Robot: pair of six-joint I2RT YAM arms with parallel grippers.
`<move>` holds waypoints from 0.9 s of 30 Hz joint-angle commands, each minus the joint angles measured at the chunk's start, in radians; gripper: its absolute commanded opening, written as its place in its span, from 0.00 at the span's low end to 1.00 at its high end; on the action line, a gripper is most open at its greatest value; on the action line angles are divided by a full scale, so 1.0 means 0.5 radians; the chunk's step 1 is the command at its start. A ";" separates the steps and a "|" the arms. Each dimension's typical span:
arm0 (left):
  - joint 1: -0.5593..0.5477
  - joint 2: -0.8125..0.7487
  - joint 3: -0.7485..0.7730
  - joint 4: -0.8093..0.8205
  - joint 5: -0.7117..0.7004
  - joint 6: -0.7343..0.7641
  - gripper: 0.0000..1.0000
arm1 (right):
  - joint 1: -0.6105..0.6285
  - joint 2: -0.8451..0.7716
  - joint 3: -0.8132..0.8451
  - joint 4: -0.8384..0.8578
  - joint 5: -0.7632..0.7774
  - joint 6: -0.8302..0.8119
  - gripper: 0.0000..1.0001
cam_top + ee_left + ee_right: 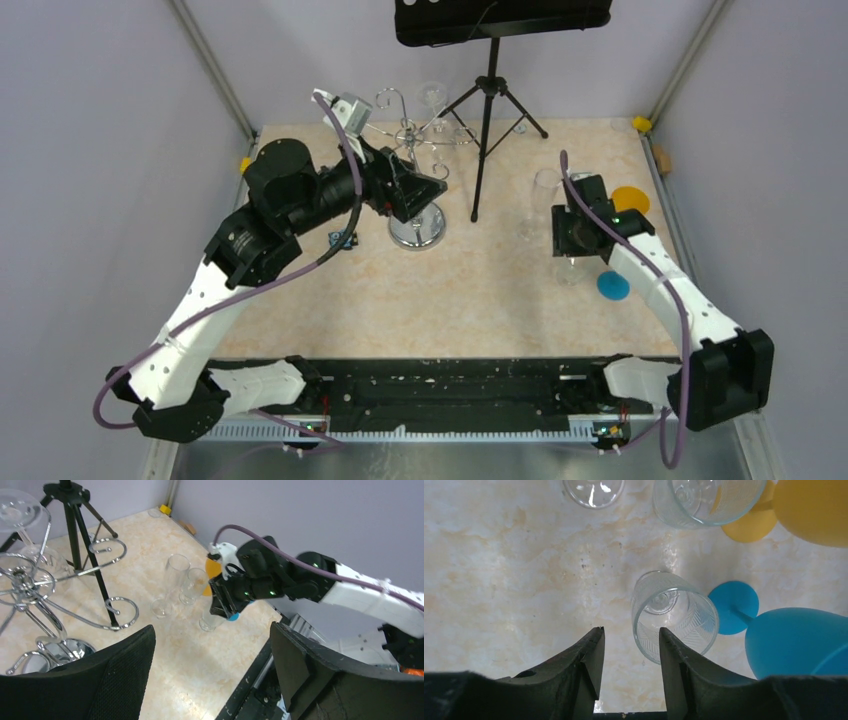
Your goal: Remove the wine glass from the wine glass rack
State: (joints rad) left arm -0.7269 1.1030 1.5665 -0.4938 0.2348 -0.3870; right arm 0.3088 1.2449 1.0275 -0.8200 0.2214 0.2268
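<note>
The chrome wine glass rack (417,232) stands at the back centre, and its curled hook arms (107,550) fill the left of the left wrist view. A clear wine glass (20,511) hangs on it at the far side (432,97). My left gripper (418,190) sits right beside the rack post, wide open (211,630) with nothing between its fingers. My right gripper (572,232) hovers over a patterned clear glass (674,615) standing on the table. It is open (631,632) with nothing in its gap, and the glass rim passes behind the right finger (674,655).
A black tripod (487,120) stands just right of the rack. At the right are a blue glass (794,640), an orange glass (809,510) and two more clear glasses (709,500) (594,490). Frame posts rise at the back corners.
</note>
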 commanded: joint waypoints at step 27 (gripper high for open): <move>0.978 0.957 0.400 0.638 0.255 -1.158 0.63 | -0.017 -0.917 0.079 0.458 -0.548 0.423 0.28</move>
State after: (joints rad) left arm -0.2405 1.5440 1.7729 -0.3344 0.3668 -0.8066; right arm 0.3046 0.8371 1.0679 -0.6689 -0.0090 0.3866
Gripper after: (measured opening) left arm 0.651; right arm 0.294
